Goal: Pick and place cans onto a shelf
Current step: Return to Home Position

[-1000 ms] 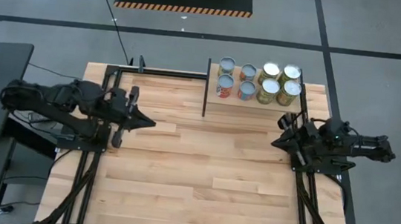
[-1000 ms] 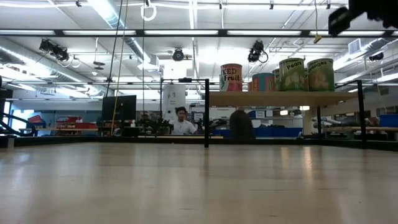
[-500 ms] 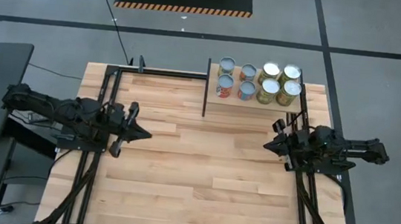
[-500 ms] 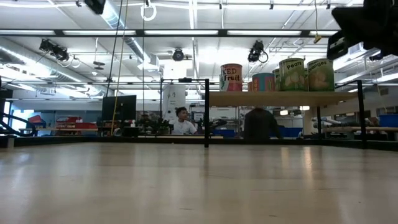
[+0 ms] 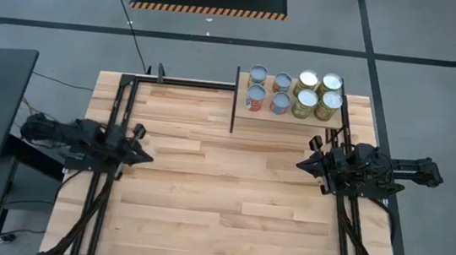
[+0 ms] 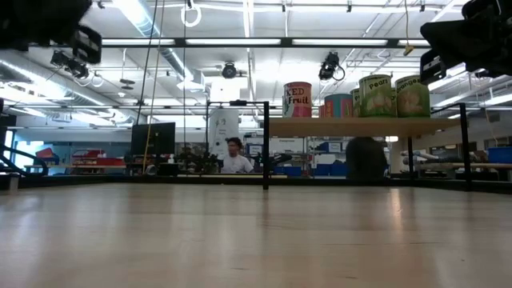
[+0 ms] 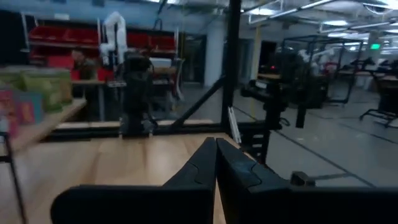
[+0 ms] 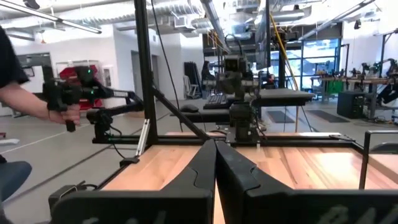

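Observation:
Eight cans (image 5: 293,94) with silvery tops stand upright in two rows on the pale wooden shelf (image 5: 297,120) at the table's far right; a thin dark open frame stands at the shelf's left edge. In the low view the cans (image 6: 360,96) stand on the raised shelf board (image 6: 352,126). My left gripper (image 5: 150,157) is shut and empty over the table's left side, far from the cans. My right gripper (image 5: 299,163) is shut and empty over the right side, just near of the shelf. Both sets of shut fingers show in the wrist views (image 7: 216,163) (image 8: 216,163).
Dark metal frame rails (image 5: 190,82) run along the table's far and side edges. The plank tabletop (image 5: 221,195) lies bare between the arms. People are in the room behind the table (image 6: 234,156), and a hand (image 8: 62,112) holds a controller beyond the near side.
My left gripper has drawn back toward the table's left edge and a little toward the near edge, still shut. My right gripper has shifted slightly toward the table's left, still shut. The cans have stayed on the shelf. A dark figure has walked rightward behind the table.

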